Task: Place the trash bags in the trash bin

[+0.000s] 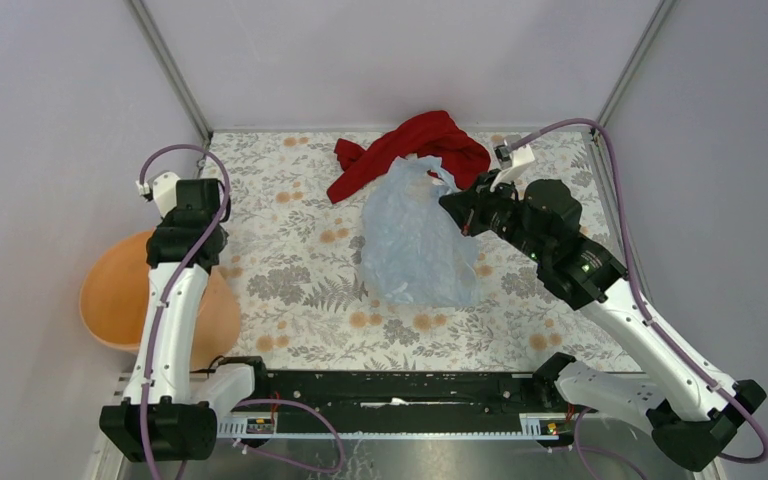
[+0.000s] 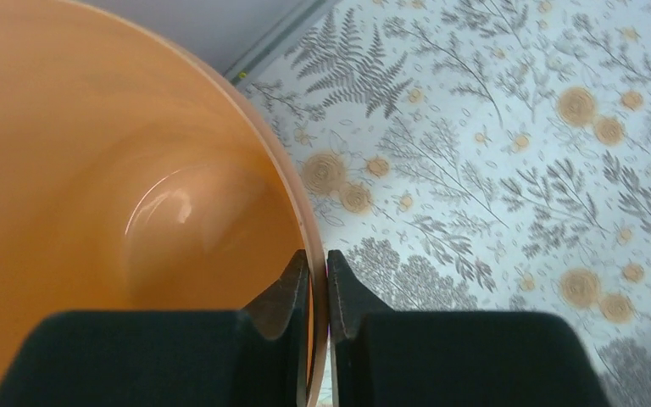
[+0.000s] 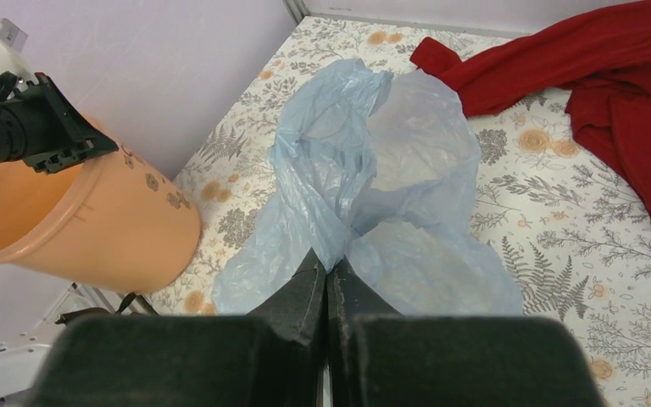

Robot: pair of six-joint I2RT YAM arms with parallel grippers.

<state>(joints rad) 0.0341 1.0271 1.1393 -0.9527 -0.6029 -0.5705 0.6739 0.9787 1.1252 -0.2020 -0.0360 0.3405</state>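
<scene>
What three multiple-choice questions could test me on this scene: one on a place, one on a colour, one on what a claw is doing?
1. Where is the orange bucket? A) at the left edge of the table B) mid-table C) far right corner
2. What colour is the cloth behind the plastic bag? A) green B) red C) yellow
3. What does the right gripper hold? A) nothing B) the bucket C) the bag
Answers: 1 A, the left gripper pinches its rim there; 2 B, red folds lie at the far edge; 3 C, its fingers are shut on bunched blue film.
</scene>
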